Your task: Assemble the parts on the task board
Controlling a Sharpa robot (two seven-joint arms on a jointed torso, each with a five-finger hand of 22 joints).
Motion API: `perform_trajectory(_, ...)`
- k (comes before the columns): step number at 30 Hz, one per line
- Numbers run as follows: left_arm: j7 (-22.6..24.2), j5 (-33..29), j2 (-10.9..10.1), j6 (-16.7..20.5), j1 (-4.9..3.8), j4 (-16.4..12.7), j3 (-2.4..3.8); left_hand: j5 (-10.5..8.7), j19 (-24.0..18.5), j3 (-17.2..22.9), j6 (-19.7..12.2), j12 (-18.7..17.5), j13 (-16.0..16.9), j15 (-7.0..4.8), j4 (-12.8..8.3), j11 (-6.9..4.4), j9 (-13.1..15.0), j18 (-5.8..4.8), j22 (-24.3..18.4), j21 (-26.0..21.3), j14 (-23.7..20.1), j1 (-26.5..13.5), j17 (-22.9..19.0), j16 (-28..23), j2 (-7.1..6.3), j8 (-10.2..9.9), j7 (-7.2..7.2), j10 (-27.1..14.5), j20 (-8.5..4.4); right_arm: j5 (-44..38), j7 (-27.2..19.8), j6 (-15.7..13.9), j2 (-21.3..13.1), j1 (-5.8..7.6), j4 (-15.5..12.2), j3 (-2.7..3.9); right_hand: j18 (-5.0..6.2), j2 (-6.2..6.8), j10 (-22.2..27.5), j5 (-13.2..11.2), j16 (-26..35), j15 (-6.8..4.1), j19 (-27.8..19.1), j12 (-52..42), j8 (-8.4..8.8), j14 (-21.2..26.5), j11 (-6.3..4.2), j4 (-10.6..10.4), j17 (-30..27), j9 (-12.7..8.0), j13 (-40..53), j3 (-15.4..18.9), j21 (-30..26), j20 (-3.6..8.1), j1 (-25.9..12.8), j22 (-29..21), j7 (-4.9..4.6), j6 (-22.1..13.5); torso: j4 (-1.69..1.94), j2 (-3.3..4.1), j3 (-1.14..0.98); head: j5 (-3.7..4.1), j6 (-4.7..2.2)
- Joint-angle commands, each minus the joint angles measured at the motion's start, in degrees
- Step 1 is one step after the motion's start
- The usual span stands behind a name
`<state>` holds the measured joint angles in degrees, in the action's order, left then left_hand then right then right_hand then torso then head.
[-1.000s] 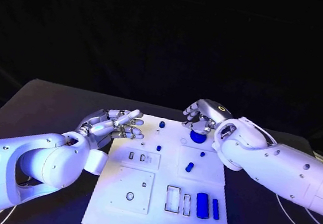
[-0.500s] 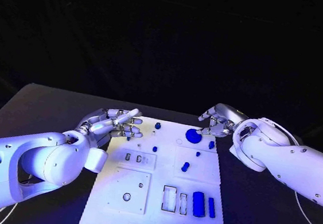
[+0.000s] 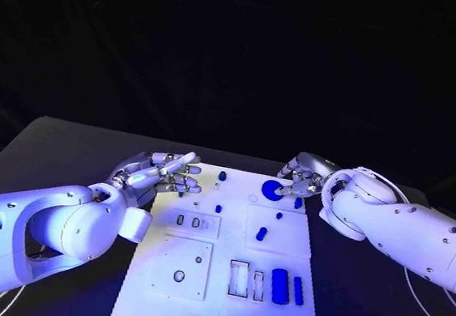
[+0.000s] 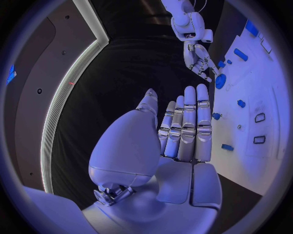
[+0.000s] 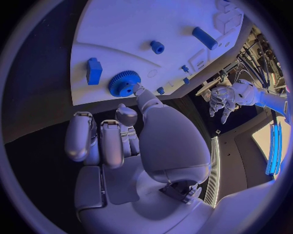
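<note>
While the white task board (image 3: 225,289) lies in the middle of the black table (image 3: 53,145), both hands sit at its far end, one on each side. At the far right corner the right hand (image 3: 302,179) has one fingertip touching the blue gear (image 3: 273,189), which lies flat on the board; in the right wrist view that finger meets the gear (image 5: 124,83) near its hub, and the other fingers (image 5: 82,136) are curled back, holding nothing. Just right of the gear stands a small blue block (image 3: 298,203), close beside the hand. At the far left edge the left hand (image 3: 160,173) hovers with fingers straight, slightly apart and empty; the left wrist view shows its palm (image 4: 183,131) over dark table beside the board's edge.

Between the hands stand small blue pegs (image 3: 222,176), and a short blue pin (image 3: 261,233) lies toward the middle. At the near right, a blue bar (image 3: 279,286) and a thinner blue strip (image 3: 298,291) stand beside two outlined slots (image 3: 239,280). Near left of centre is a raised square plate with an oval hole (image 3: 178,276). Bare black table runs along the board's left, right and near edges.
</note>
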<state>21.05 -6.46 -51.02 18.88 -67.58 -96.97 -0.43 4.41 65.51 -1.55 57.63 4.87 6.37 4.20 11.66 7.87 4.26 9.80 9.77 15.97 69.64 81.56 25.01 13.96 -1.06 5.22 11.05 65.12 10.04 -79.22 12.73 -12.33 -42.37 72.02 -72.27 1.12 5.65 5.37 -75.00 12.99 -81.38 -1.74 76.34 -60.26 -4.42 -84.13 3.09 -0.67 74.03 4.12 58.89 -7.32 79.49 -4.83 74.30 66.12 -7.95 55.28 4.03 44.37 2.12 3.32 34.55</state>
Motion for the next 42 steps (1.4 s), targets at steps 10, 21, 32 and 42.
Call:
perform_trajectory(10, 0.10, -0.11, 0.11, -1.42, -0.03, -0.11, 0.04, -0.23, -0.21, 0.01, -0.13, -0.23, -0.06, 0.03, -0.35, -0.09, -0.07, 0.35, -0.08, -0.27, -0.36, 0.09, 0.03, -0.24, 0.19, -0.24, 0.20, -0.42, 0.00, -2.15, 0.56, 3.09, 1.84, -1.09, 1.91, -0.07, -0.77, -0.61, -0.54, 0.37, -0.55, 0.48, 0.53, -1.36, -0.27, -3.27, -0.03, -0.16, 0.56, 0.11, 1.68, 0.51, 0.42, -0.09, 0.44, 0.40, -0.31, -0.23, 0.01, 0.00, 0.03, -0.17, 0.60)
perform_trajectory(21, -0.01, -0.11, 0.08, -1.49, -0.03, -0.07, 0.04, -0.21, -0.21, 0.02, -0.14, -0.26, -0.07, 0.03, -0.45, -0.09, -0.07, 0.38, -0.09, -0.31, -0.31, 0.16, 0.05, -0.35, 0.24, -0.26, 0.19, -0.45, 0.03, -1.76, 0.36, 2.41, 2.07, -1.25, 2.10, -0.07, -0.81, -1.56, -1.49, 0.68, -0.82, 0.50, 0.56, -3.95, -0.75, -3.27, -0.06, -0.77, 0.95, 0.24, 4.66, 0.55, 0.68, -0.14, 0.39, 0.74, -0.25, 0.58, 0.06, -0.04, 0.04, -0.15, 0.81)
perform_trajectory(32, -0.12, -0.11, 0.07, -1.62, -0.03, -0.05, 0.04, -0.21, -0.21, 0.03, -0.14, -0.26, -0.07, 0.03, -0.48, -0.10, -0.06, 0.38, -0.09, -0.32, -0.30, 0.19, 0.06, -0.37, 0.26, -0.26, 0.19, -0.45, 0.03, -7.38, 2.04, 0.31, 2.07, -1.33, 1.65, -0.07, -1.08, -5.15, -3.24, -6.36, -1.67, -0.53, 1.32, -7.75, -3.15, -3.46, -1.33, 1.41, 2.41, 1.16, 9.25, -4.04, 1.63, 0.62, 5.27, 2.46, 1.11, 5.76, 0.07, -0.04, 0.08, -0.07, 0.97)
perform_trajectory(42, -0.19, -0.11, 0.02, -1.69, -0.03, -0.07, 0.04, -0.19, -0.21, 0.07, -0.14, -0.26, -0.07, 0.03, -0.56, -0.10, -0.06, 0.40, -0.09, -0.34, -0.28, 0.28, 0.07, -0.44, 0.33, -0.26, 0.18, -0.46, 0.04, -13.39, 1.21, -5.09, 1.80, -1.71, -0.70, -0.07, -1.41, -4.83, -4.07, -8.02, -2.30, -0.96, 2.04, -8.52, -3.64, -3.64, -1.87, 2.22, 3.61, 1.56, 10.65, -7.36, 2.39, 1.09, 4.33, 3.97, 1.86, 8.14, 0.11, -0.04, 0.07, 0.01, 0.95)
